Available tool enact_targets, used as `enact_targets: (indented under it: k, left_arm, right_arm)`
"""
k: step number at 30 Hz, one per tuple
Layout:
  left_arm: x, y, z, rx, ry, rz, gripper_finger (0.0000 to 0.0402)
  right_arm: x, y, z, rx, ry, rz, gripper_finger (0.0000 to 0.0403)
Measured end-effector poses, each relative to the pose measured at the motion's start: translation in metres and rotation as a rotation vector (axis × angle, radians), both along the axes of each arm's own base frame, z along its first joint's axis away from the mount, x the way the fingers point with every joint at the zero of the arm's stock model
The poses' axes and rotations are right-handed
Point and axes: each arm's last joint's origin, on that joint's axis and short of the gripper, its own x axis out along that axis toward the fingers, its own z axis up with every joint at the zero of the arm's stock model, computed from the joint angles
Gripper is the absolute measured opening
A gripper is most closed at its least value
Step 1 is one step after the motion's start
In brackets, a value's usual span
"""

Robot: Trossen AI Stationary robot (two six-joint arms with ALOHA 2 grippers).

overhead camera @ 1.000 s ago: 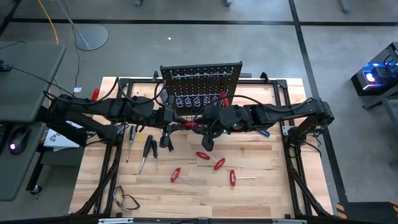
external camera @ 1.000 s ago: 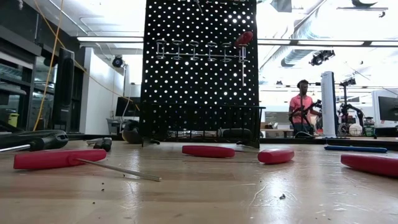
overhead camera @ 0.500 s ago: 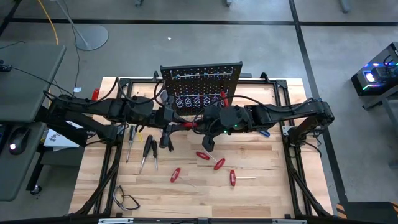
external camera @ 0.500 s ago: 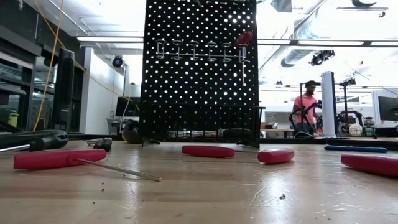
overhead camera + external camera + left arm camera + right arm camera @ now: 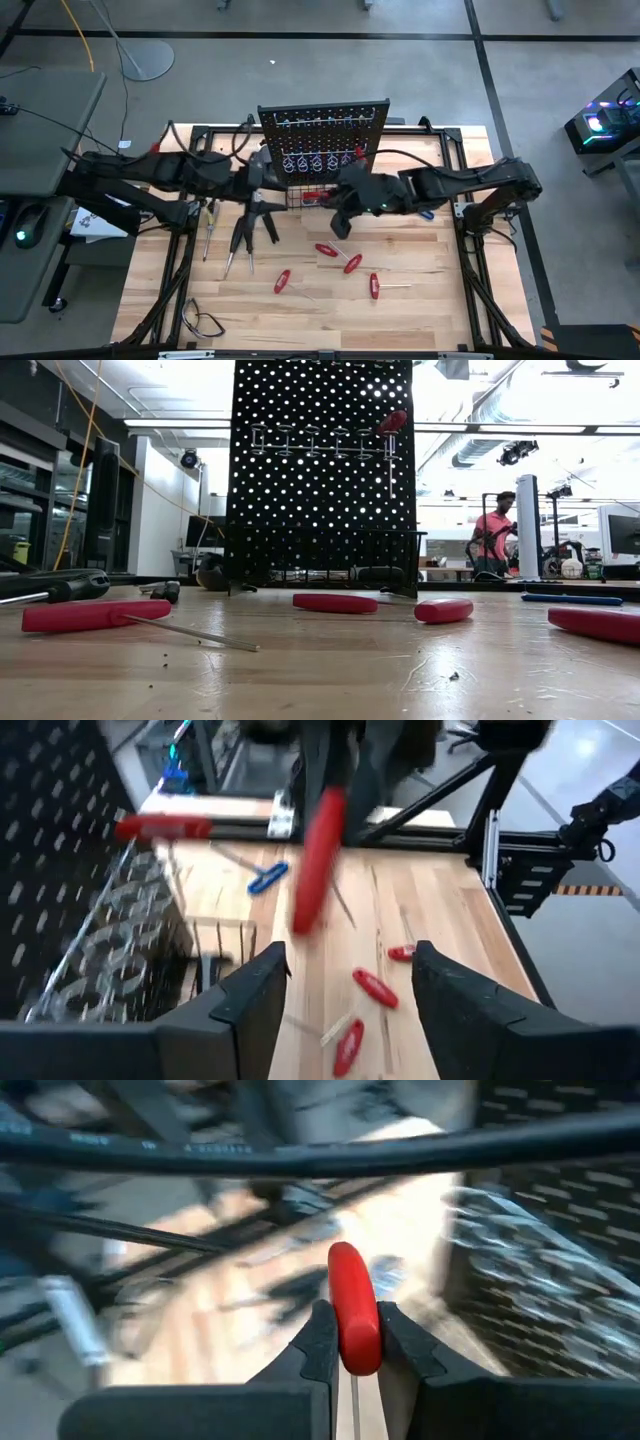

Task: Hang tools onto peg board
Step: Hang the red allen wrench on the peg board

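Right gripper (image 5: 354, 1342) sits near the centre of the surface (image 5: 420, 310), just in front of the peg board (image 5: 323, 135); its fingers (image 5: 316, 1342) are clamped on the handle of a red-handled screwdriver (image 5: 352, 1320), shaft visible below. Left gripper (image 5: 350, 975) is at about 9 o'clock from the right one, just beside the board's base; its fingers (image 5: 262, 990) stand apart with nothing between them, and the held screwdriver shows ahead of them in the left wrist view. Peg board stands upright at 12 o'clock on the surface, one red-handled screwdriver (image 5: 390, 422) hanging in its hook row. Four loose red screwdrivers (image 5: 352, 263) lie at 6 o'clock from the right gripper; black-handled tools (image 5: 238, 240) lie at 6 o'clock from the left gripper. A blue-handled tool (image 5: 426, 213) lies partly under the right arm. A person (image 5: 493, 532) stands in the room behind.
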Motion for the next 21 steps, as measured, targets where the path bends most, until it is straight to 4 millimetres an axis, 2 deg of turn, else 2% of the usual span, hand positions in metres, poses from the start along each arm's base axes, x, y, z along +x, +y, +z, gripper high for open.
enact_targets:
  k: [5,9,11,14,17,21]
  left_arm:
    - [-0.024,0.005,0.006,-0.048,-0.034,0.096,0.0199]
    - [-0.035,0.007,-0.003,-0.120,-0.180,0.132,0.0199]
    - [-0.038,0.007,-0.014,-0.175,-0.248,0.143,0.0199]
    - [-0.042,0.008,-0.027,-0.260,-0.345,0.167,0.0199]
    - [-0.042,0.009,-0.035,-0.310,-0.401,0.184,0.0200]
    - [-0.042,0.009,-0.037,-0.311,-0.406,0.213,0.0200]
  right_arm:
    - [-0.031,0.008,0.003,-0.063,0.034,-0.250,0.0027]
    - [-0.048,0.021,-0.002,-0.083,-0.054,-0.430,0.0027]
    - [-0.052,0.027,-0.009,-0.089,-0.142,-0.532,0.0027]
    - [-0.052,0.033,-0.027,-0.128,-0.315,-0.708,0.0027]
    - [-0.047,0.029,-0.044,-0.155,-0.464,-0.853,0.0027]
    - [-0.039,0.019,-0.056,-0.189,-0.509,-0.935,0.0027]
